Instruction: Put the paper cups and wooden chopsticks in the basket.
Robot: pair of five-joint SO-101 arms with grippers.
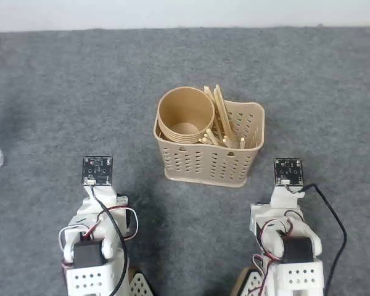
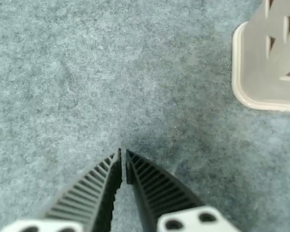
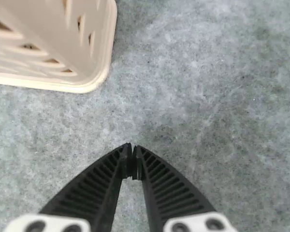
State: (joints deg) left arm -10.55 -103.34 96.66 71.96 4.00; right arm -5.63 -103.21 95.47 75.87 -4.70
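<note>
The basket (image 1: 203,165) sits ahead between both arms, with the paper cups (image 1: 185,117) and chopsticks (image 1: 223,117) standing inside. The left gripper (image 2: 123,154) and right gripper (image 3: 132,148) are pressed together and empty, the right one nearer.

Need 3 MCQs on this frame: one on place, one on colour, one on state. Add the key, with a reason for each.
1. Where are the paper cups?
A) standing beside the left arm
B) stacked in the basket
C) held by an arm

2. What colour is the basket?
A) beige
B) blue
C) black

3. How are the left gripper and right gripper?
A) both open
B) each shut on a chopstick
C) both shut, empty

Key:
1 B: the stack sits inside the rim, beside the wooden chopsticks.
2 A: its slotted walls are beige in every view.
3 C: in each wrist view the jaws meet with nothing between them.
</note>
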